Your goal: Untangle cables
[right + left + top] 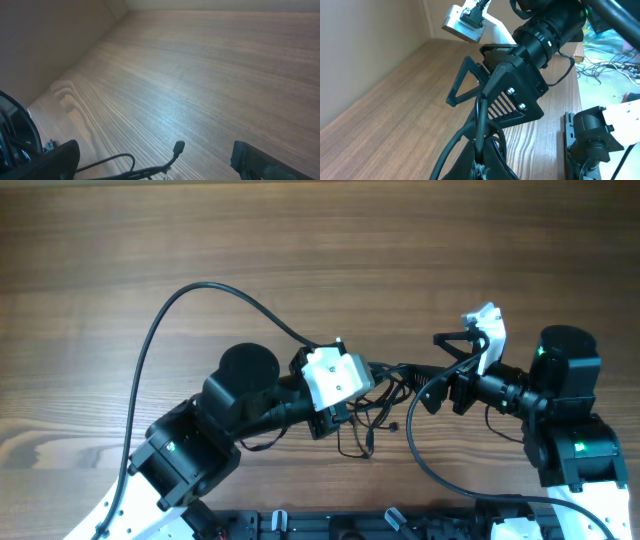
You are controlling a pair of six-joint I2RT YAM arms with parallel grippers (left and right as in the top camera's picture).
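Observation:
The cables (375,415) hang as a thin black tangle above the wooden table between the two arms. My left gripper (383,377) reaches in from the left and is shut on a few strands. In the left wrist view those cables (481,122) rise from between its closed fingers (479,157). My right gripper (440,368) faces it from the right, open, its jaws either side of the strands near the left gripper. In the right wrist view a cable (150,171) ending in a small plug (178,146) lies between the spread right gripper (155,162).
A thick black arm cable (170,310) loops over the table at the left. A black rail (380,525) runs along the near edge. The left arm's white camera (465,25) sits close above the left gripper. A wall (45,45) borders the table.

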